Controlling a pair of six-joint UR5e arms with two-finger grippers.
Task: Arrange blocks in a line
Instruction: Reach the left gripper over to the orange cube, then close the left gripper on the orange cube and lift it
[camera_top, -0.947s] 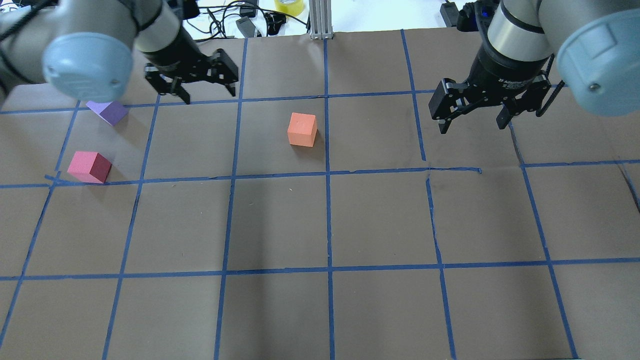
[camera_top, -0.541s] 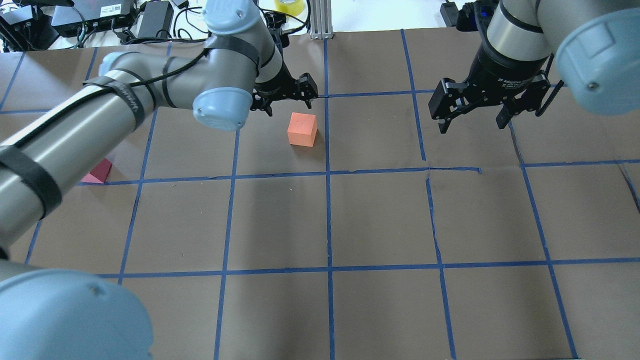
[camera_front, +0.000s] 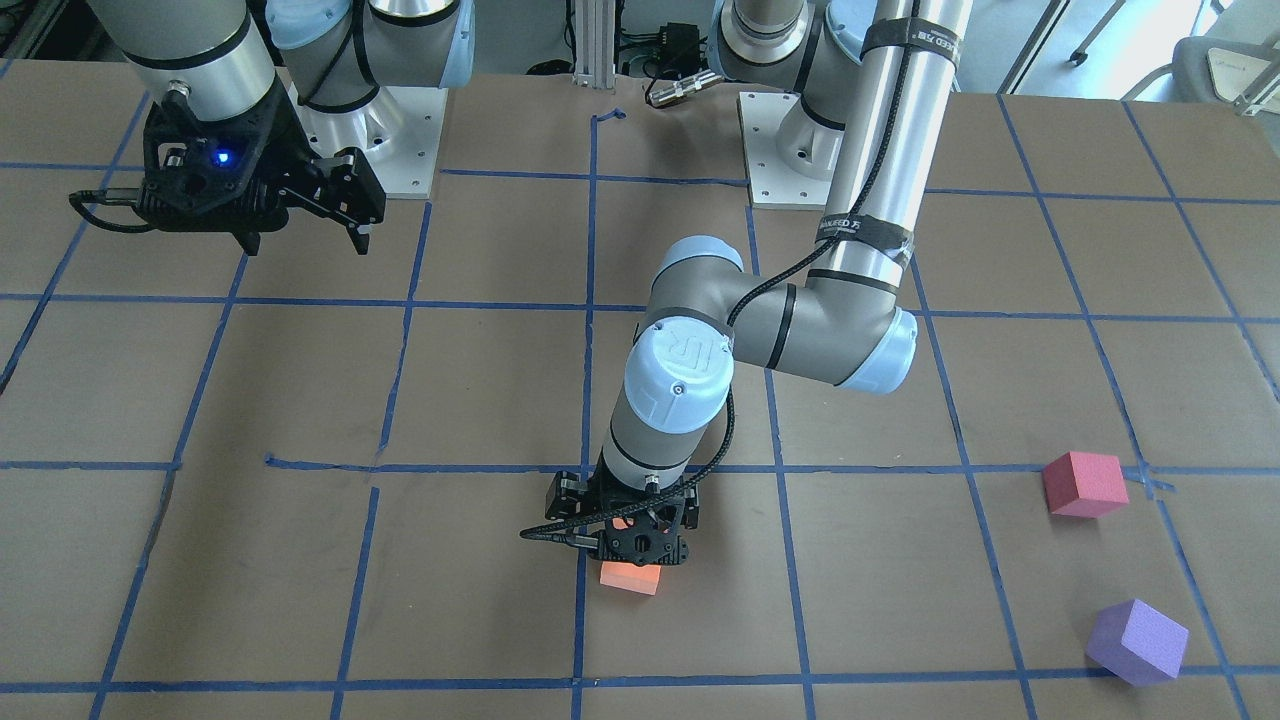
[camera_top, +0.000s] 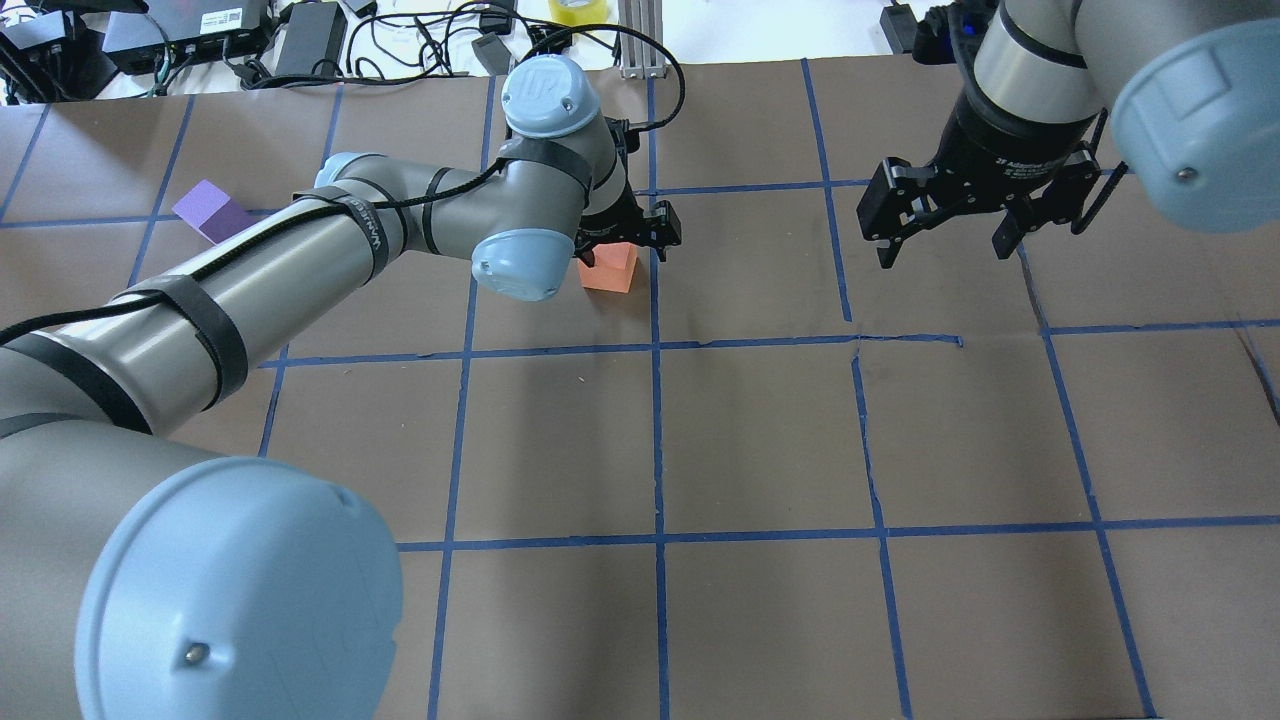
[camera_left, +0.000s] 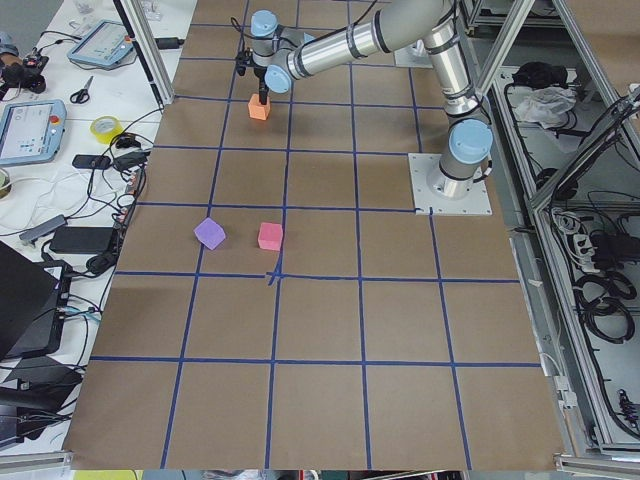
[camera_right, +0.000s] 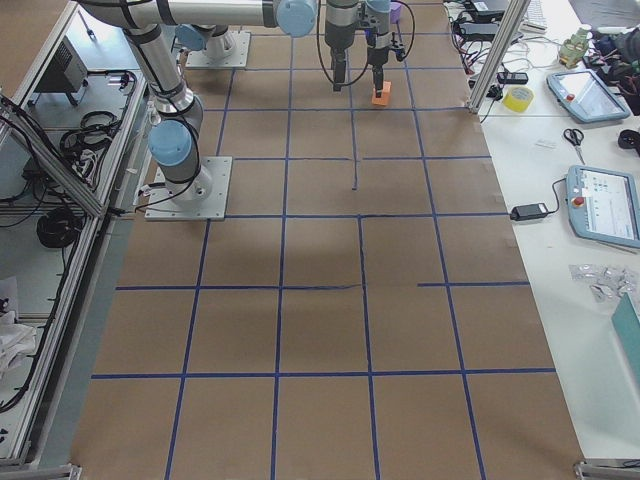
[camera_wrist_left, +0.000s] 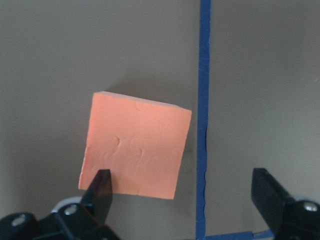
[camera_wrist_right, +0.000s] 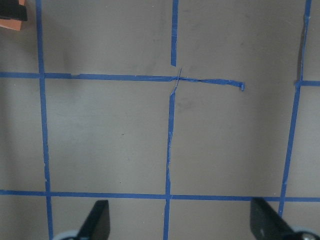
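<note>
L pincer (camera_wrist_left: 181, 174) hangs wide open & empty, low over orange block (camera_wrist_left: 136, 145), which sits on the table (camera_top: 760, 440) toward 12 o'clock from centre in overhead view. Wrist view: block lies off to 9 o'clock, one fingertip (camera_wrist_left: 102, 182) over its corner, so prob needs a shift before closing. Red block (camera_front: 1083, 484) & purple block (camera_front: 1137, 641) lie toward 10 o'clock, not yet lined up. R pincer (camera_top: 944, 255) is open & empty at 2 o'clock, out of the way.

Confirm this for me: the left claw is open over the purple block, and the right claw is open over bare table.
Not quite. The left claw is open over the orange block, not the purple block, which lies well apart on the robot's left. The left wrist view shows this. The right claw is open over bare table, as stated.
</note>
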